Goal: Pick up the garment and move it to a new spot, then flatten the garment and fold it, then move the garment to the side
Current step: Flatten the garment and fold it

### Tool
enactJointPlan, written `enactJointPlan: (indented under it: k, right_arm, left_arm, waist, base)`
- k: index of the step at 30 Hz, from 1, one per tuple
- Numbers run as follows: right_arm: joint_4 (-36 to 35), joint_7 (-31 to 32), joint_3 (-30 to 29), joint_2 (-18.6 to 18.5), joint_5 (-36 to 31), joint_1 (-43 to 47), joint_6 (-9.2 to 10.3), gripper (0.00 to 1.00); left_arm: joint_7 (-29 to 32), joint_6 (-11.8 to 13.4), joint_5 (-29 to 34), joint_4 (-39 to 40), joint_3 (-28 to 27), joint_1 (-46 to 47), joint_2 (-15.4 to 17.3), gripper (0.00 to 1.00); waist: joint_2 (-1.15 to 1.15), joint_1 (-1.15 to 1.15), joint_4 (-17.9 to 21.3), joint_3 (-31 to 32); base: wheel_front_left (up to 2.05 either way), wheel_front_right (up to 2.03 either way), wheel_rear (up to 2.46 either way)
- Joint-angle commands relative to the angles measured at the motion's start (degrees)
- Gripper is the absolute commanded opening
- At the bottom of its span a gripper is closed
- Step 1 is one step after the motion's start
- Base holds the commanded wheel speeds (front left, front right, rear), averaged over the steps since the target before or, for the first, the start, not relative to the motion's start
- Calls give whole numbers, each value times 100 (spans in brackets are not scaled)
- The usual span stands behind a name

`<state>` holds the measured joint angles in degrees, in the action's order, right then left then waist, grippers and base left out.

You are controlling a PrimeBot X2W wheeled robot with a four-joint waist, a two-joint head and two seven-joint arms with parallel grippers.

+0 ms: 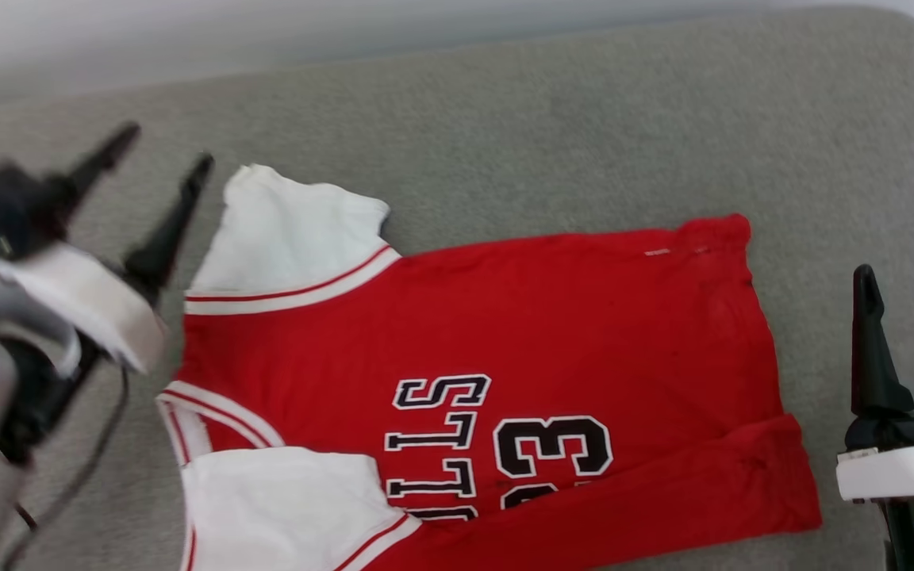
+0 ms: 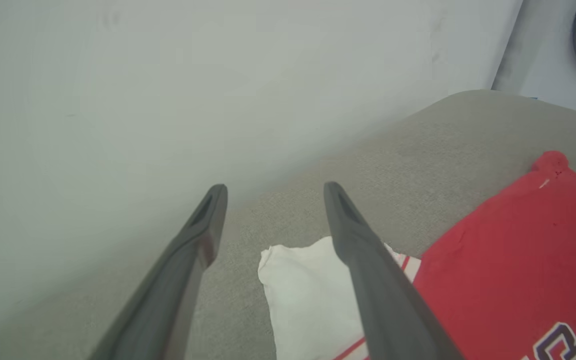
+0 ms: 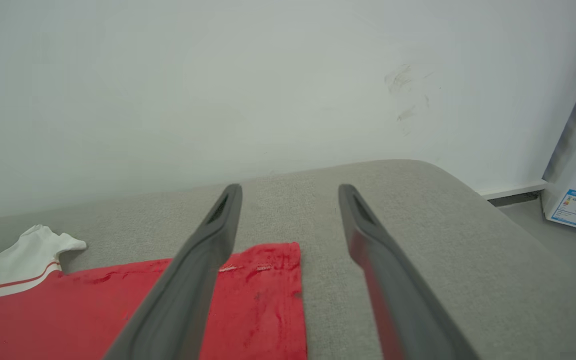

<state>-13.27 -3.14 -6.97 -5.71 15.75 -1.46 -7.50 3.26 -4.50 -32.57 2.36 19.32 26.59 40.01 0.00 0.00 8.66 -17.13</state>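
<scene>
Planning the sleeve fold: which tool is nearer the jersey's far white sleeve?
Left. The left tool hangs open just beside that sleeve; the right tool stands open beyond the red hem, at the opposite end of the jersey.

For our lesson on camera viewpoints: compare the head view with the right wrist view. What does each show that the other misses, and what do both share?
Head view: black, white-outlined lettering and the open left gripper. Right wrist view: grey scuff marks on the white wall and a blue-and-white label. Shared: the red jersey T-shirt with white sleeves, the grey fabric cushion, the open right gripper.
</scene>
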Motion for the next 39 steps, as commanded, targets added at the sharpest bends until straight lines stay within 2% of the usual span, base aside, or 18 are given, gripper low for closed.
enactJointPlan:
  k: [1,5,9,13,19,24,28,29,30,31,34,39]
  right_arm:
    - [41,-58,-6,79,73,-136,2,100]
    - [90,-111,64,198,205,-249,2,100]
    - [201,-262,215,257,230,-317,2,100]
    - [351,-369,289,286,279,-342,2,100]
    - [615,-511,351,293,429,-416,2,100]
    - [805,-649,466,293,546,-500,2,100]
    - [915,-703,545,294,610,-558,2,100]
    - [934,-720,548,293,614,-560,2,100]
    - [958,-730,553,293,607,-562,2,100]
    - [978,-742,555,293,602,-573,2,100]
    - [1025,-728,526,294,540,-615,2,100]
    - [994,-536,430,292,331,-682,2,100]
  left_arm:
    - [434,-104,-217,-105,2,443,132,100]
    - [1847,-246,-967,-432,113,1298,477,100]
    - [3296,-274,-1600,-814,246,1876,850,100]
    - [4398,-278,-2012,-1085,332,2237,1156,100]
    - [5100,-202,-2381,-1412,366,2398,1249,100]
    - [5400,-137,-2165,-1607,536,2528,1406,100]
    - [5522,-181,-2124,-1748,695,2503,1364,100]
    - [5611,-186,-2171,-1765,760,2462,1347,85]
    - [5678,-200,-2187,-1770,812,2437,1332,38]
    - [5721,-205,-2216,-1770,850,2439,1321,0]
    - [5581,-246,-2156,-1726,912,2468,1261,0]
    - [4779,-285,-1944,-1654,889,2619,1115,0]
  waist:
    - [0,0,376,-400]
    - [0,0,640,-686]
    - [0,0,877,-936]
    - [0,0,1089,-1153]
    - [0,0,1288,-1356]
    - [0,0,1409,-1524]
    - [0,0,1439,-1615]
    - [0,0,1435,-1631]
    - [0,0,1427,-1643]
    - [0,0,1417,-1654]
    - [0,0,1356,-1643]
    - [0,0,1168,-1436]
  base:
    - [0,0,0]
    - [0,0,0]
    - [0,0,0]
    - [0,0,0]
    - [0,0,0]
    - [0,0,0]
    - [0,0,0]
    - [0,0,0]
    - [0,0,0]
    - [0,0,0]
    - [0,0,0]
    - [0,0,0]
